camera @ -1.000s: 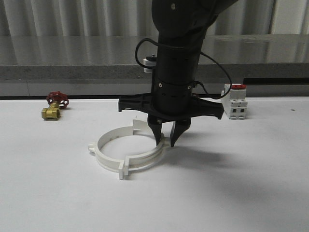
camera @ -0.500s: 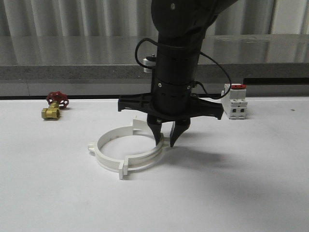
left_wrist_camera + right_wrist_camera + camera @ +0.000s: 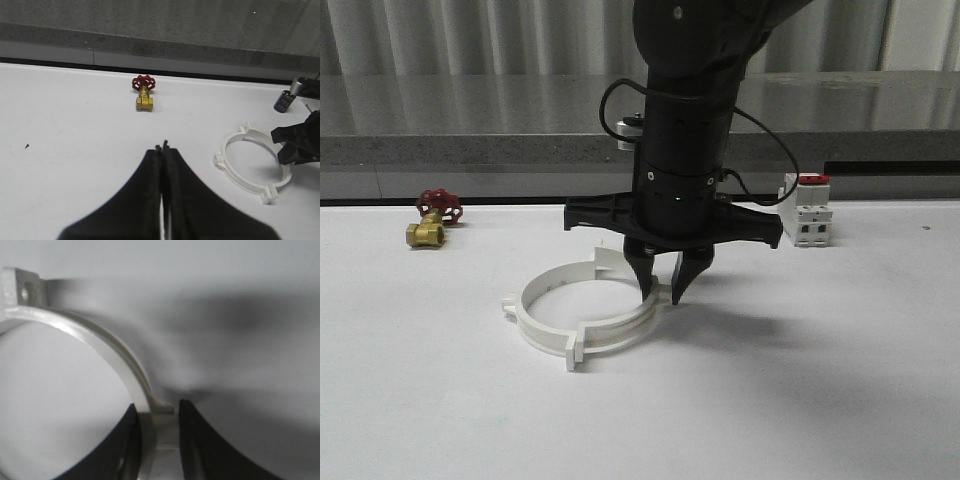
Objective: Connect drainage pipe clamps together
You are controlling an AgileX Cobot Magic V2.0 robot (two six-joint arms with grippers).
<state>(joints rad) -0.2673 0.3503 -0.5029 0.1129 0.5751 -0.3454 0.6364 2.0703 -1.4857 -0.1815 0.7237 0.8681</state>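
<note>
The big open part of the white table is the lower right of the front view, and the lower left is bare too. In the middle, the 2 drainage pipe clamps lie as a ring, and the right gripper stands straight down on the ring's right side, its black arm filling the space above. A brass valve sits at the far left edge. A white breaker sits at the far right. A gray ledge runs behind them.

White table, grey ledge, ribbed wall.
</note>
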